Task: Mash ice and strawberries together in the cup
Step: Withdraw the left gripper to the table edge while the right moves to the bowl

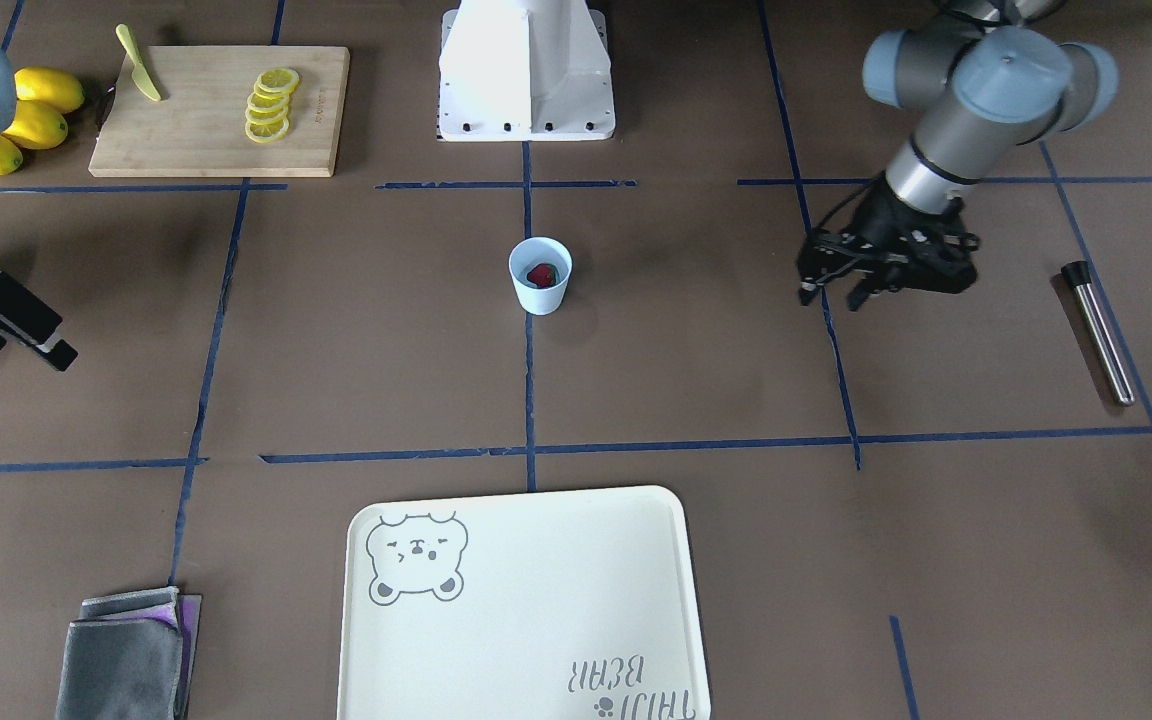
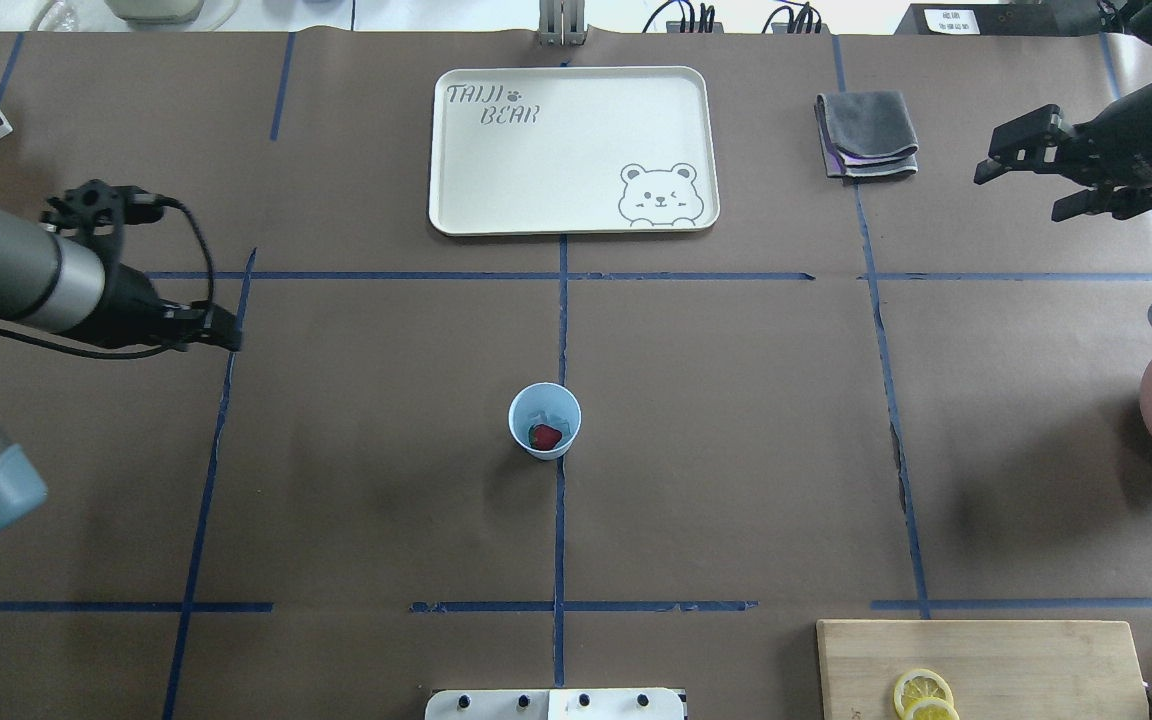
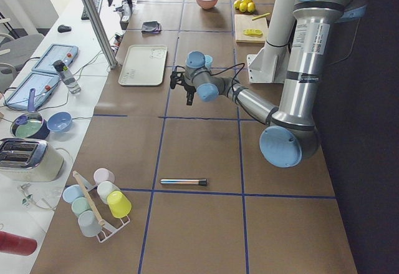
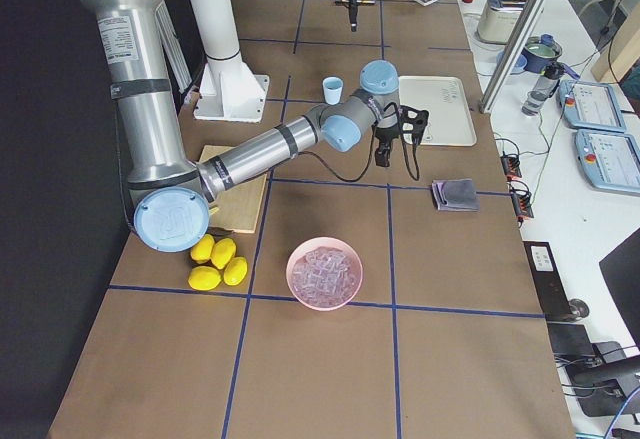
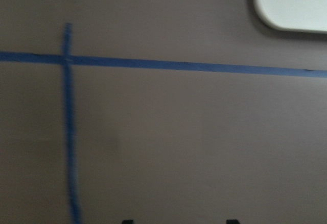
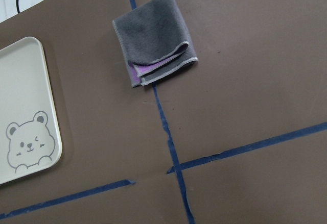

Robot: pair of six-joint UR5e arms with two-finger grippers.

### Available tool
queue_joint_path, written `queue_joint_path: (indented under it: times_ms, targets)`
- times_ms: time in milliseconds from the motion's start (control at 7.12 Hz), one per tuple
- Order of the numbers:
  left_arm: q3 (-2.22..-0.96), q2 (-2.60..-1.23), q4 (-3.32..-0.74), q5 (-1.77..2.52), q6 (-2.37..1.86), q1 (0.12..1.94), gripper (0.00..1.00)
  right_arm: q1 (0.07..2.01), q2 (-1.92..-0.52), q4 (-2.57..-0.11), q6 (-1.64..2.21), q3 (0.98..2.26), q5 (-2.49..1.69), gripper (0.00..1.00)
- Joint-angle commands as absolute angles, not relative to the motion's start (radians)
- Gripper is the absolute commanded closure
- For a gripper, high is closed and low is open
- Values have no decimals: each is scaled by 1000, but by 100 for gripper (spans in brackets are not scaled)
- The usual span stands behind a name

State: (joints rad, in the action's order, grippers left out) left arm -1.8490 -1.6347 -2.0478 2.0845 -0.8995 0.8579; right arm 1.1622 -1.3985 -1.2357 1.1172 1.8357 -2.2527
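The pale-blue cup (image 1: 540,290) (image 2: 522,428) stands upright at the table's middle on a blue tape line. Inside lie a dark-red strawberry (image 1: 540,274) (image 2: 545,436) and whitish ice lumps (image 2: 550,406). My left gripper (image 1: 829,298) (image 2: 228,340) hovers over bare table well off to the cup's side, open and holding nothing. Its two fingertips (image 5: 127,221) show apart at the bottom edge of the left wrist view. My right gripper (image 1: 24,350) (image 2: 1021,195) is far on the other side near the folded cloth, also open and holding nothing.
A metal rod with a black end (image 1: 1098,333) (image 3: 183,181) lies beyond my left gripper. A white bear tray (image 2: 456,210), a grey cloth (image 2: 866,135) (image 6: 153,45), a pink bowl of ice (image 4: 324,272), lemons (image 1: 26,125) and a cutting board with lemon slices (image 1: 206,120) ring the table.
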Motion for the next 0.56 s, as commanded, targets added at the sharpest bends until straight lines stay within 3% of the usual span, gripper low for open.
queue_joint_path:
  times_ms: [0, 281, 421]
  targets:
    - [-1780, -1456, -2054, 2103, -512, 1048, 32, 1218, -1402, -1246, 987, 1780, -2258, 0]
    - [-1585, -1459, -2050, 2240, -390, 1237, 30, 1223, -1397, -1244, 968, 1769, -2258, 0]
    - [-1522, -1492, -2046, 2247, -431, 1244, 30, 1223, -1400, -1243, 968, 1775, -2258, 0]
